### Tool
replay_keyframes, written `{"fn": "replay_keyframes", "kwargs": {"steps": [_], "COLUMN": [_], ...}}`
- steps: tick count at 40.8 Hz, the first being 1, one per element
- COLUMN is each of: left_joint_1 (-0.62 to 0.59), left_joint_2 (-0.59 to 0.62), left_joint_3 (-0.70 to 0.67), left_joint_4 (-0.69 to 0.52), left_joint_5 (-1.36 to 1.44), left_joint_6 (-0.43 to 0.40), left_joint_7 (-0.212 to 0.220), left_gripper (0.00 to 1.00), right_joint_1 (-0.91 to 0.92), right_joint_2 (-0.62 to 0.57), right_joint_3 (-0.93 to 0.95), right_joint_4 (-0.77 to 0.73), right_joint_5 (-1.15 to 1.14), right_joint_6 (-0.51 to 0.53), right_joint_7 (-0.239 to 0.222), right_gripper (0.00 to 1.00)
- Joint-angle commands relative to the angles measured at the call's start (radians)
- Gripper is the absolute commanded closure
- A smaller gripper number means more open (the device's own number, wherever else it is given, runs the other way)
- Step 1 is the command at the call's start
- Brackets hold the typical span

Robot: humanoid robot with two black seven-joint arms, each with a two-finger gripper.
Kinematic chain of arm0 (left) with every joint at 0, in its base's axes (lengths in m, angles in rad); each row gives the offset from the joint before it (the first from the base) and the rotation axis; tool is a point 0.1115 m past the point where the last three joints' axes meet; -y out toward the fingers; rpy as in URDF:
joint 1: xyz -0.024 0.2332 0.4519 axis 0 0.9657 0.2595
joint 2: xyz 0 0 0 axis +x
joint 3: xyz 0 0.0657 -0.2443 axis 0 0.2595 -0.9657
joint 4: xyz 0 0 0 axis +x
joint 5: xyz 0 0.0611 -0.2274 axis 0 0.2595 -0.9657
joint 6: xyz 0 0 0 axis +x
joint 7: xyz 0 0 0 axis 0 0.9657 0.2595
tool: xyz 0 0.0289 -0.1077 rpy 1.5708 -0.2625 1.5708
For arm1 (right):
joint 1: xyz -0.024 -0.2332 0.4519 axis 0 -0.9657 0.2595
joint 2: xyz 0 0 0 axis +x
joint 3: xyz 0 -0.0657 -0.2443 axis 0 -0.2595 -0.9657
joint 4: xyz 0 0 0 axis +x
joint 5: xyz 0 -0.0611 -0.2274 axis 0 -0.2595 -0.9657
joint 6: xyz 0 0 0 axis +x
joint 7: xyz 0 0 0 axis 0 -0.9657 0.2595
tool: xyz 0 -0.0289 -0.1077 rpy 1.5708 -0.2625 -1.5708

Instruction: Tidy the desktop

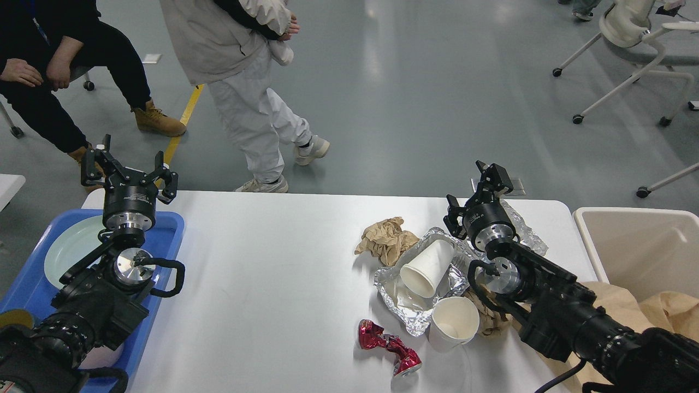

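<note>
**A:** What lies nearest on the desktop (273, 284)?

**B:** A crumpled red foil wrapper (389, 347) near the front edge, then an upright paper cup (454, 323) touching a dented foil tray (418, 284), in which a second cup (427, 267) lies tipped on its side. Beyond them sits a wad of brown paper (385, 239). The white, matte desktop runs between a blue tray (158, 256) on the left and a beige bin (639, 245) on the right.

**A:** And the arms?

**B:** The left gripper (129, 173) hangs over the blue tray's far end, fingers spread and empty, above a pale plate (68, 254). The right gripper (480, 188) hovers behind the foil tray, also spread, holding nothing.

**A:** How should the clearing go?

**B:** Probably light pieces first. Thin cups buckle, so pinch a rim gently. The foil is slick and springy; grip a raised edge. Crushed paper gives, so close deep into the wad and carry it to the bin.
</note>
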Motion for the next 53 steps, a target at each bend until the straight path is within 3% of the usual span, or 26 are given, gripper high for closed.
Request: {"fn": "replay_keyframes", "kwargs": {"steps": [1,22,53], "left_joint_1": [0.005,0.005,0.007], "left_joint_2": [-0.001,-0.002,-0.002], "left_joint_3": [0.000,0.000,0.000], "left_joint_4": [0.000,0.000,0.000], "left_joint_5": [0.000,0.000,0.000], "left_joint_6": [-0.004,-0.004,-0.004], "left_joint_7": [-0.014,-0.014,-0.014], "left_gripper": [0.03,0.04,0.04], "right_joint_1": [0.000,0.011,0.069], "right_joint_2": [0.000,-0.003,-0.189], "right_joint_3": [0.000,0.005,0.025], "right_joint_4": [0.000,-0.002,-0.006], "right_joint_5": [0.000,0.002,0.003], "right_joint_6": [0.000,0.002,-0.003], "right_joint_7": [0.000,-0.009,-0.011], "right_gripper": [0.00,0.00,0.00]}}
